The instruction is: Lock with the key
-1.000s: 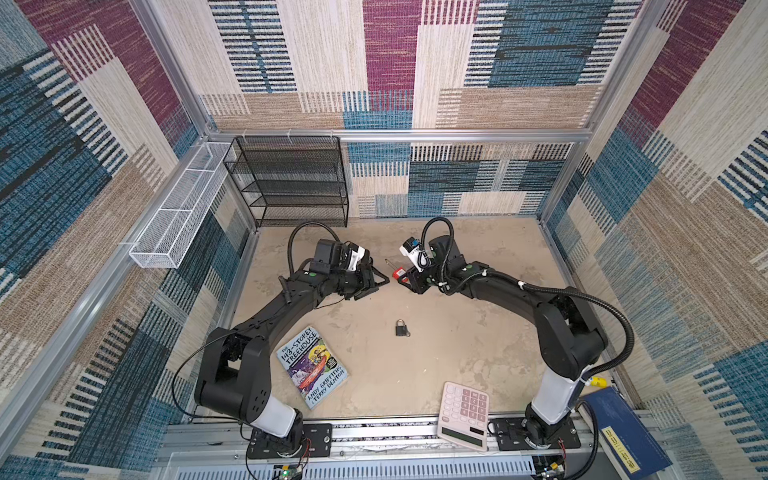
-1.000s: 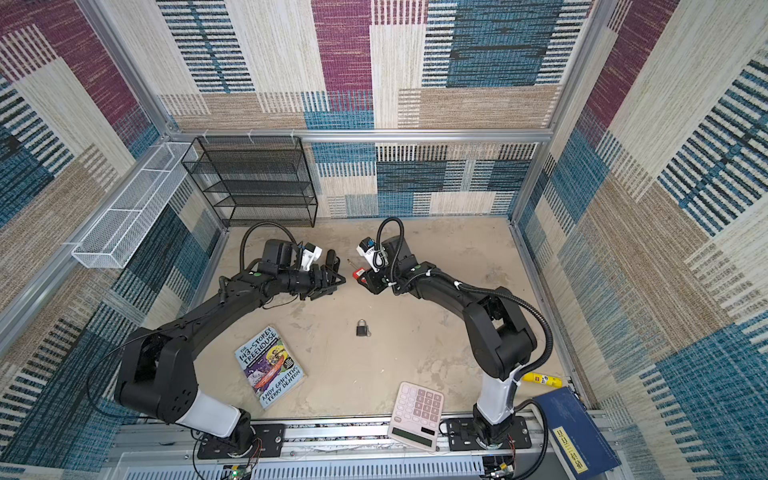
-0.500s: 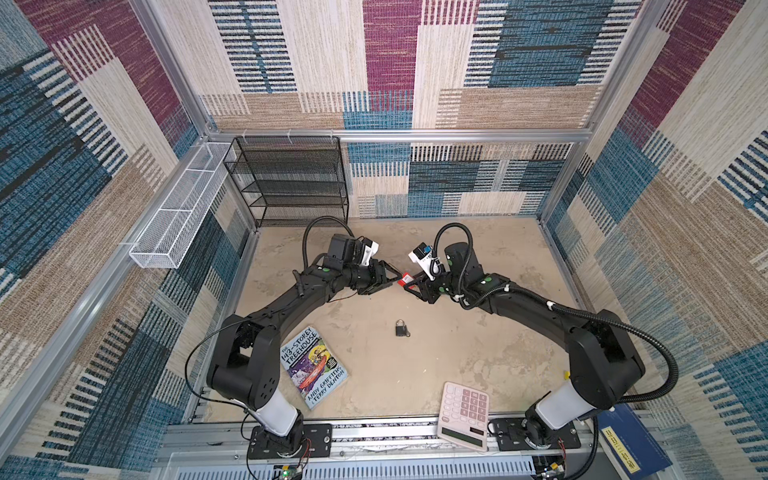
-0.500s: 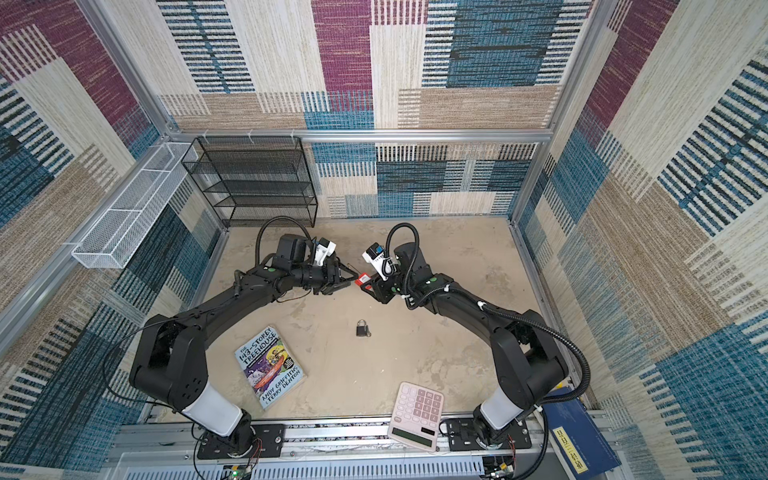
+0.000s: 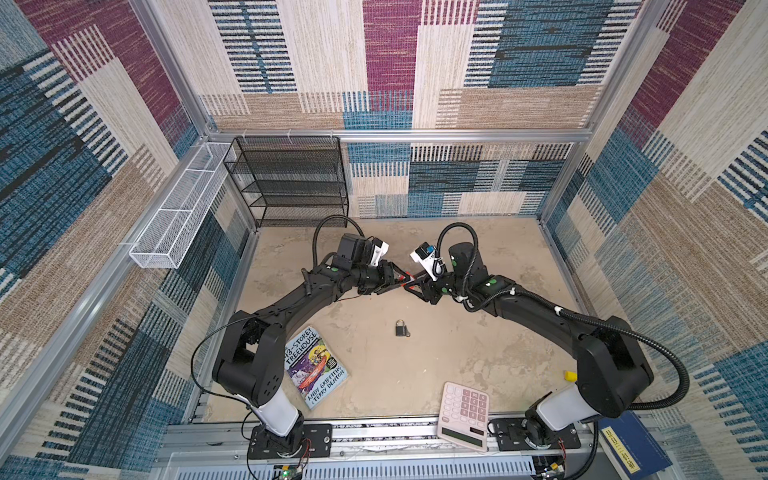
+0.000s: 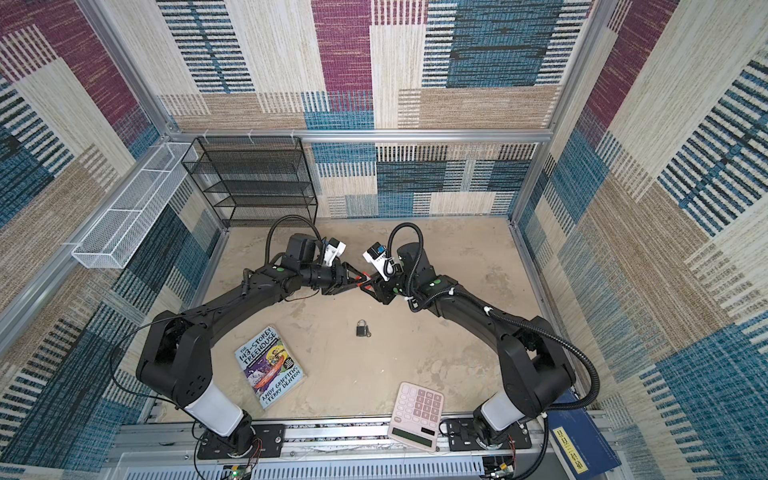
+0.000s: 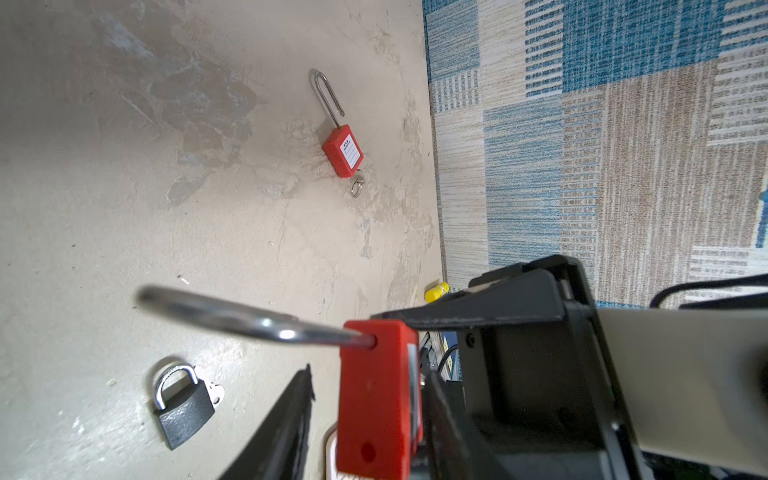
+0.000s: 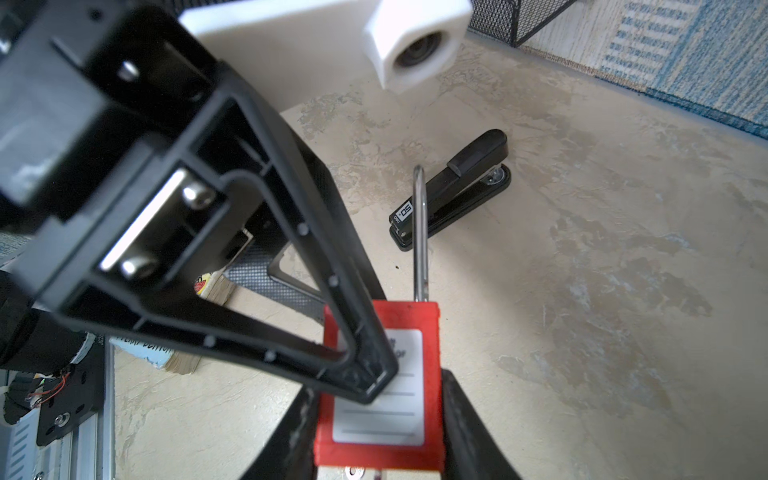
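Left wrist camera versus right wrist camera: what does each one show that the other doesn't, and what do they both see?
Only the left wrist view shows a second red padlock lying on the table with its shackle open, a grey padlock with its shackle closed, and a small yellow object by the wall. Only the right wrist view shows a black stapler, an edge of the book and a corner of the mesh shelf. Both show the held red padlock up close, raised off the table.
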`<state>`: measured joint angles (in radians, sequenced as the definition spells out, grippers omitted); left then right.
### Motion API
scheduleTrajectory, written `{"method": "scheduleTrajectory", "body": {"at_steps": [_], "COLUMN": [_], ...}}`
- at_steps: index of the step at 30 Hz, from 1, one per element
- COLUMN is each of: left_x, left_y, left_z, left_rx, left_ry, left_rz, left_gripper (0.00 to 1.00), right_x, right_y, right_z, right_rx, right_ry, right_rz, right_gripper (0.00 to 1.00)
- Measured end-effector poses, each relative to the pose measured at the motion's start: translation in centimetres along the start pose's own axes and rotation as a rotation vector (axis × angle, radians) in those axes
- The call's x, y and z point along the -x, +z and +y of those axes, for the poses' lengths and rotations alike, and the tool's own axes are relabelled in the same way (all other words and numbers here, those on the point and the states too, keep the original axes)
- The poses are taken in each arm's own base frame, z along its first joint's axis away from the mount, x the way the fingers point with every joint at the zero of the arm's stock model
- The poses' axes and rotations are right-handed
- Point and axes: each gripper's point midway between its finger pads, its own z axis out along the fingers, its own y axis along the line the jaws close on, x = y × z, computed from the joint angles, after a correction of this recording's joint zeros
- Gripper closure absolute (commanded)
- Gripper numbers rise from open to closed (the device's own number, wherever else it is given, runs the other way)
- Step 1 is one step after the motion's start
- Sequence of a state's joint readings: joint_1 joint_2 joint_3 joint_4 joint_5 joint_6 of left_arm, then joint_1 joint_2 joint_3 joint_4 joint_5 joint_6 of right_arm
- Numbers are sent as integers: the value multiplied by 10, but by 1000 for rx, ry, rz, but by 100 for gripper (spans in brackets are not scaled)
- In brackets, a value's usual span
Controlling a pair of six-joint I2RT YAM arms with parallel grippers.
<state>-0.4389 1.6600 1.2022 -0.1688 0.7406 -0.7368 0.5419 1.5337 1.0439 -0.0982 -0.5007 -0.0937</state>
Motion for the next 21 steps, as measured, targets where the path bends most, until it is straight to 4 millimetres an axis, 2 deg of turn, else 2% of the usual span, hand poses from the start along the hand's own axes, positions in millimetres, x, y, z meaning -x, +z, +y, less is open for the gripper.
{"method": "scheduleTrajectory", "body": {"at_steps": [5,11,14,18,21], "left_x": [-1,-1,0,2,4], "left_y": [0,-1,-2,-4,-6], "left_z": [-2,-8,-10,-15,-18], "left_rx": [-9,-30,-35,-47,-56], "left_ry": [-4,1,0,-5,0], "left_rz": [5,6,3,-8,-19], "left_gripper": [65,69,76,90,97], "right_x": [-1,2,3,5,7], "right_y": [-2,-4,-4,-4,-4], "right_z": [3,4,4,4,4], "right_rx": [9,12,12,11,9], "right_ry": [-1,-6,-10,-13,-10], "right_rz": [-4,-13,-20,-27,-34], "right_gripper": [65,64,63,61,55]}}
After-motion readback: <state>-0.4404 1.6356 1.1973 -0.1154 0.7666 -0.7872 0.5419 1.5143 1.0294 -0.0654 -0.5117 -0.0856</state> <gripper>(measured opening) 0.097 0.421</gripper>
